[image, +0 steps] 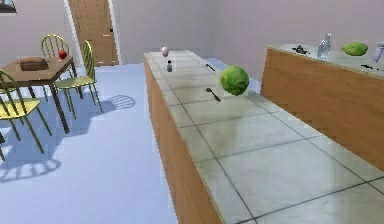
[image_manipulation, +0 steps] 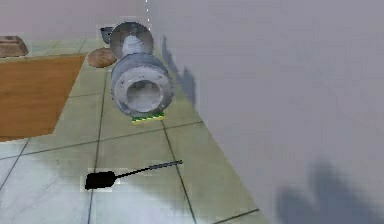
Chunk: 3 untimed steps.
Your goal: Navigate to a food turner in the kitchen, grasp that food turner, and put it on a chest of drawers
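A black food turner point(image_manipulation: 128, 176) lies flat on the pale tiled counter top point(image_manipulation: 60, 200) in the arm side view's lower middle. Its broad blade points to the left and its thin handle runs up to the right. In the forward view a small dark utensil point(image: 212, 94) lies on the long tiled counter point(image: 260, 160), beside a round green vegetable point(image: 234, 80).
A grey cylindrical appliance point(image_manipulation: 140, 90) stands just beyond the turner, near the wall point(image_manipulation: 290, 90), and a wooden surface point(image_manipulation: 35, 95) lies to its left. A second counter point(image: 330, 95) carries a bottle point(image: 325, 45). A dining table point(image: 35, 72) with yellow chairs point(image: 78, 70) stands on open blue floor point(image: 100, 160) before a door point(image: 93, 30).
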Available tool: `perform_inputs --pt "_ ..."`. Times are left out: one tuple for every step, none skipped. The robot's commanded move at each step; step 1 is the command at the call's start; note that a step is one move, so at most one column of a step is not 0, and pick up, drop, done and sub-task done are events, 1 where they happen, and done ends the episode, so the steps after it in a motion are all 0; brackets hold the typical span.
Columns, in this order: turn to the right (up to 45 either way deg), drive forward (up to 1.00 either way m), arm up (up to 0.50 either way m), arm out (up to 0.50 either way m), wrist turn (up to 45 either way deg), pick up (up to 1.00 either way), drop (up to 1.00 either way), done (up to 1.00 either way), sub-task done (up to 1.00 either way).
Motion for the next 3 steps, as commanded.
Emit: perform_inputs --pt "0.0 0.00 0.38 0.00 0.0 0.00 0.00 0.00 0.00" --pt "0.0 0.00 0.00 0.26 0.0 0.00 0.00 0.00 0.00" --pt "0.0 0.00 0.00 0.00 45.0 0.00 0.00 0.00 0.00"
